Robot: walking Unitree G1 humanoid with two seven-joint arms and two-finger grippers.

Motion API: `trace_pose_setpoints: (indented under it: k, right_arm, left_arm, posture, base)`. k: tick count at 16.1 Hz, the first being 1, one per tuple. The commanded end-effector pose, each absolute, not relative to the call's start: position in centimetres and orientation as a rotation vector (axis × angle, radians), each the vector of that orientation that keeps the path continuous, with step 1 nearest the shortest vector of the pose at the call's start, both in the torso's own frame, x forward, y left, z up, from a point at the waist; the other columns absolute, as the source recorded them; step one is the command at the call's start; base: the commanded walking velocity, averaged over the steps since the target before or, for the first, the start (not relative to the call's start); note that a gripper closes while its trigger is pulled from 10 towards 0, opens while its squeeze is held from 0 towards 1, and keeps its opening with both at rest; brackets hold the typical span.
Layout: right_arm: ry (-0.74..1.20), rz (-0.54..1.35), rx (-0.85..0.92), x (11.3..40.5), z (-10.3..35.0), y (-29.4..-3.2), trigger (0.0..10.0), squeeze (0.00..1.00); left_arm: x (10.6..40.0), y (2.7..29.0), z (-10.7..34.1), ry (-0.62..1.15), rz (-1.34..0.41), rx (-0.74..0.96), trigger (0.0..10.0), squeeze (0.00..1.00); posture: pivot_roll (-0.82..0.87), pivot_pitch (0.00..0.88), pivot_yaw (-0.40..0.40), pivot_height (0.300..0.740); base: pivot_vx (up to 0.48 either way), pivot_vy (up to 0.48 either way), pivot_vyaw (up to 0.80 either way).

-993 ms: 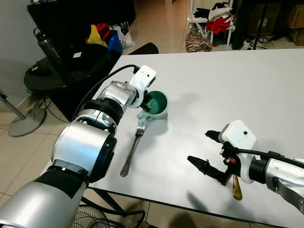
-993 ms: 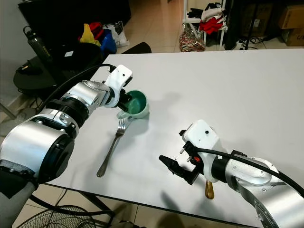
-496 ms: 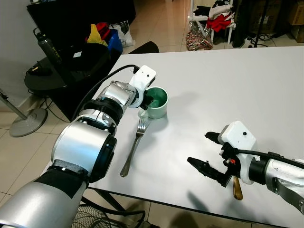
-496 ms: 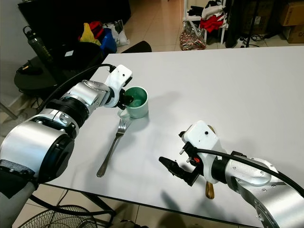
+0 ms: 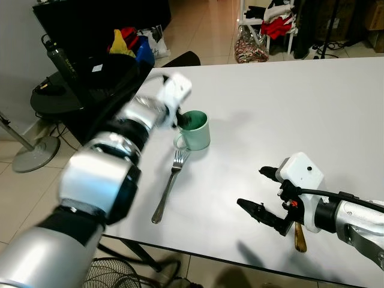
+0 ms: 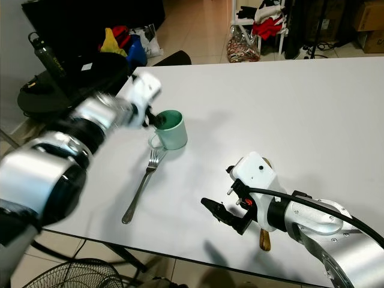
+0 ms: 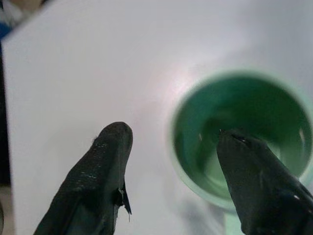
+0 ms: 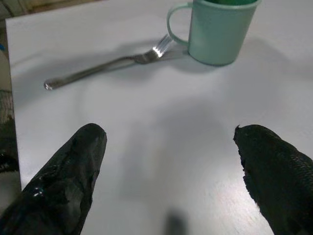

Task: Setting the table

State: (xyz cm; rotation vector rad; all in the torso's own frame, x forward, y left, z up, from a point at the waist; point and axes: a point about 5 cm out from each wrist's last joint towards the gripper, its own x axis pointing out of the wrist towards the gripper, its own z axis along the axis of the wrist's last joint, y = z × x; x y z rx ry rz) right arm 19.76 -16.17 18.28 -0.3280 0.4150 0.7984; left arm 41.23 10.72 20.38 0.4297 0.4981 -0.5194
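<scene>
At the left, the left arm is seen blurred, reaching over the white bench (image 5: 312, 102). The left gripper (image 7: 171, 176) is held just above the green mug (image 5: 195, 129), its fingers spread apart with nothing clasped; in the left wrist view one finger (image 7: 254, 181) lies over the mug's rim and the other finger (image 7: 100, 181) over bare bench beside it. The mug is seen standing upright near the bench's left edge, mouth up, with its handle turned toward the robot. Just in front of the mug a silver fork (image 5: 168, 186) is laid flat, its tines beside the handle and its stem running toward the near edge of the bench.

Farther right, the right gripper (image 5: 262, 192) is held low over the bench near its front edge, well apart from the mug and the fork. Its fingers (image 8: 63, 186) are spread wide and empty, pointing toward the mug. A brown utensil (image 5: 299, 237) is seen lying on the bench beneath the right wrist, mostly hidden; what it is cannot be told.
</scene>
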Motion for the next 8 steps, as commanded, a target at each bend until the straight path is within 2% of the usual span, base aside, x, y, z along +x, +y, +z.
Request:
trace_pose_setpoints:
  k: [1,3,4,5,6,7,8]
  right_arm:
    - [0.368,0.826,-0.327,19.5,19.1,-15.5,10.0,0.00]
    - [0.361,0.824,-0.323,19.5,19.0,-15.3,10.0,0.00]
    - [0.311,0.771,-0.317,19.7,18.7,-14.9,10.0,0.00]
    - [0.286,0.739,-0.313,19.9,18.6,-14.7,10.0,0.00]
    - [0.231,0.664,-0.314,20.5,18.5,-14.5,10.0,0.00]
    - [0.118,0.460,-0.319,21.9,19.0,-14.5,10.0,0.00]
    - [0.083,0.373,-0.292,22.3,19.0,-14.6,10.0,0.00]
  left_arm:
    - [41.6,11.4,22.3,0.446,-0.522,0.421,10.0,0.00]
    - [41.7,11.4,23.0,0.417,-0.550,0.395,10.0,0.00]
    - [41.8,11.6,24.3,0.383,-0.559,0.255,10.0,0.00]
    - [41.8,11.8,24.7,0.372,-0.557,0.194,10.0,0.00]
    - [41.8,12.0,25.1,0.331,-0.561,0.141,10.0,0.00]
    - [41.3,12.4,25.5,0.194,-0.559,0.063,10.0,0.00]
    - [40.6,12.7,25.2,0.130,-0.536,0.024,10.0,0.00]
  posture:
    - [-0.12,0.000,0.244,0.727]
    - [-0.11,0.000,0.236,0.727]
    - [-0.09,0.000,0.225,0.727]
    - [-0.09,0.000,0.225,0.727]
    - [-0.07,0.000,0.223,0.727]
    - [-0.06,0.000,0.220,0.727]
    - [-0.06,0.000,0.220,0.727]
  base:
    - [0.000,0.000,0.00]
    - [0.000,0.000,0.00]
    - [0.000,0.000,0.00]
    - [0.000,0.000,0.00]
    - [0.000,0.000,0.00]
    - [0.000,0.000,0.00]
    - [0.000,0.000,0.00]
